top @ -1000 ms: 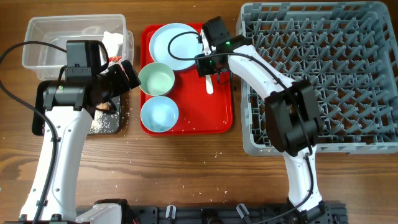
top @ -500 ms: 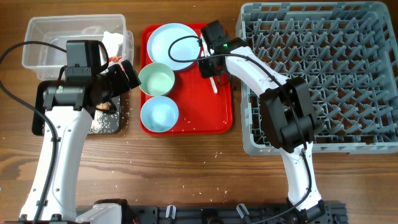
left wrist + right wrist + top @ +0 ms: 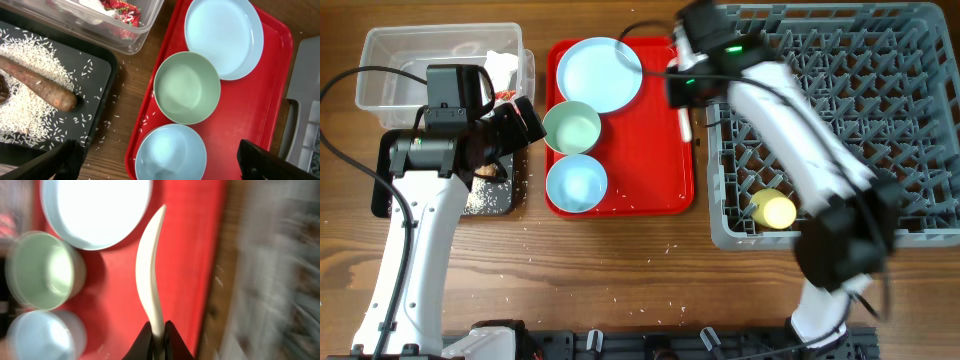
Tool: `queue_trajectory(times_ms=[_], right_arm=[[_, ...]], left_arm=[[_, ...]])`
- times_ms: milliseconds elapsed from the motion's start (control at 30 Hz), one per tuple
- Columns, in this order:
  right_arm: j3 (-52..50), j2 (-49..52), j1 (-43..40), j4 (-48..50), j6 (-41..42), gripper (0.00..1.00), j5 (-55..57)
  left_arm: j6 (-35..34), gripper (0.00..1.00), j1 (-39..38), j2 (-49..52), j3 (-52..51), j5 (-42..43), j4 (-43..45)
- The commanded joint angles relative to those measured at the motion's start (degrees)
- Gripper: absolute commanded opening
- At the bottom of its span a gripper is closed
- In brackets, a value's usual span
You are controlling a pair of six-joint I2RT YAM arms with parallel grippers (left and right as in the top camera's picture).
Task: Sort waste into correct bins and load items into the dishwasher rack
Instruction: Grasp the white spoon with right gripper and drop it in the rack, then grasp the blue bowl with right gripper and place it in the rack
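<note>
My right gripper (image 3: 158, 330) is shut on the handle of the white spoon (image 3: 150, 265), which hangs above the red tray's right edge (image 3: 684, 125) beside the dishwasher rack (image 3: 920, 232). The pale blue plate (image 3: 602, 73), green bowl (image 3: 571, 127) and smaller blue bowl (image 3: 576, 183) sit on the tray. A yellow cup (image 3: 773, 210) lies in the rack. My left gripper (image 3: 160, 167) hangs open just left of the green bowl, touching nothing. The brown stick (image 3: 37, 82) and rice (image 3: 20, 110) lie in the black tray (image 3: 385, 200).
The clear tub (image 3: 380, 60) at the back left holds a white napkin (image 3: 500, 65) and a red wrapper (image 3: 120, 7). The flat red serving tray (image 3: 650, 190) lies between the bins and the rack. Loose rice is scattered on the wooden table (image 3: 620, 270).
My right gripper closed on the spoon, lifted it off the red tray and swung right toward the rack, uncovering the yellow cup. The left arm has not moved.
</note>
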Motion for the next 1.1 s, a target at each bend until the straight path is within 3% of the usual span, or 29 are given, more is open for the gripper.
queue_trajectory(times_ms=[0, 33, 67, 200, 400, 467, 533, 600, 700, 767, 900, 1000, 1067], right_arm=[[0.90, -6.16, -7.48, -7.43, 17.94, 0.04, 5.49], [0.87, -6.36, -9.51, -10.51, 23.67, 0.04, 7.37], [-0.35, -6.10, -13.07, -15.85, 35.45, 0.04, 10.36], [-9.27, -6.05, -17.51, -18.25, 54.97, 0.04, 11.43], [-17.00, -6.05, -18.23, -17.97, 66.18, 0.05, 11.41], [-17.05, -6.12, -18.23, -17.94, 65.94, 0.20, 11.41], [-17.05, -6.21, -18.29, -17.51, 65.33, 0.22, 11.43], [-16.57, -6.62, -18.29, -16.63, 62.23, 0.32, 11.43], [-15.19, -8.83, -18.16, -13.46, 50.75, 0.68, 11.87], [-13.79, -12.44, -17.33, -10.78, 39.98, 1.00, 12.39], [-12.15, -20.00, -13.35, -2.01, 21.99, 1.00, 10.43], [-12.17, -21.11, -9.18, 3.28, 24.00, 1.00, 6.54], [-12.41, -20.46, -6.67, 4.42, 30.40, 1.00, 5.42]], left_arm=[[0.31, 1.00, -0.11, -0.59, 0.96, -0.81, -0.04], [0.31, 1.00, -0.11, -0.59, 0.96, -0.81, -0.04], [0.31, 1.00, -0.11, -0.59, 0.96, -0.81, -0.04], [0.31, 1.00, -0.11, -0.59, 0.96, -0.81, -0.04], [0.31, 1.00, -0.11, -0.59, 0.96, -0.81, -0.04], [0.31, 1.00, -0.11, -0.59, 0.96, -0.81, -0.04], [0.31, 1.00, -0.11, -0.59, 0.96, -0.81, -0.04], [0.31, 1.00, -0.11, -0.59, 0.96, -0.81, -0.04], [0.31, 1.00, -0.11, -0.59, 0.96, -0.81, -0.04], [0.31, 1.00, -0.11, -0.61, 0.96, -0.81, -0.04], [0.31, 1.00, -0.11, -0.61, 0.96, -0.81, -0.04], [0.31, 1.00, -0.11, -0.59, 0.96, -0.81, -0.04], [0.31, 1.00, -0.11, -0.59, 0.96, -0.81, -0.04]])
